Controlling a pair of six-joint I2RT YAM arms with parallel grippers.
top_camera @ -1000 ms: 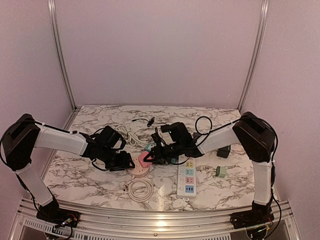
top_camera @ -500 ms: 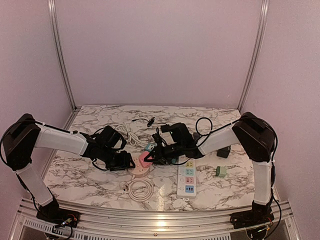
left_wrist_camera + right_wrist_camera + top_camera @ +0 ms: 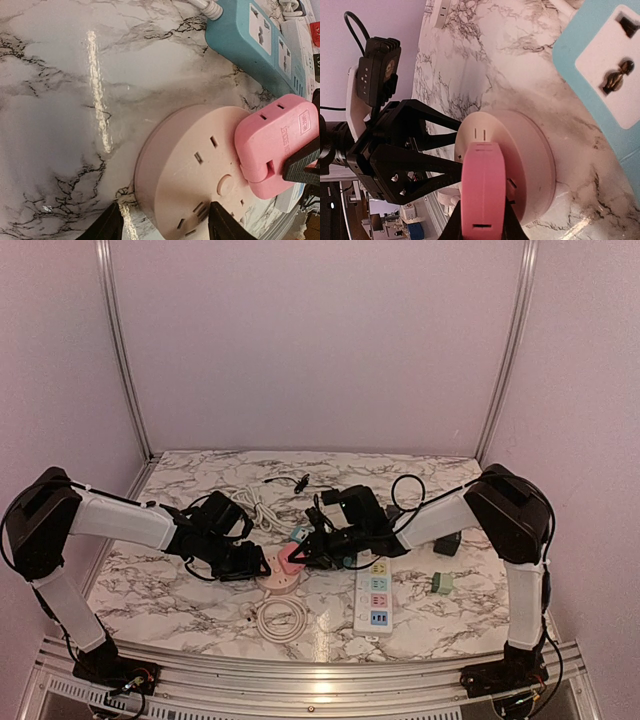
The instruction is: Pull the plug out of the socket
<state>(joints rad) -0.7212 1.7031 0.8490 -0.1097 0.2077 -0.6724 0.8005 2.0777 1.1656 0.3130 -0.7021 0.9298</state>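
Clenched on the plug [image 3: 482, 185], the right hand [image 3: 482, 222] should pull square off the socket [image 3: 532, 150], which the left hand [image 3: 165, 226] straddles, grip unclear.

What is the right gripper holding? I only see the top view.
Observer: The right wrist view shows the right gripper shut on the plug.
Operator: And the left one?
Observer: In the left wrist view the left gripper is open, fingers spread at the round socket rim.
Operator: Is the plug out?
Observer: Not fully, it seems: the left wrist view shows the plug still against the round socket.
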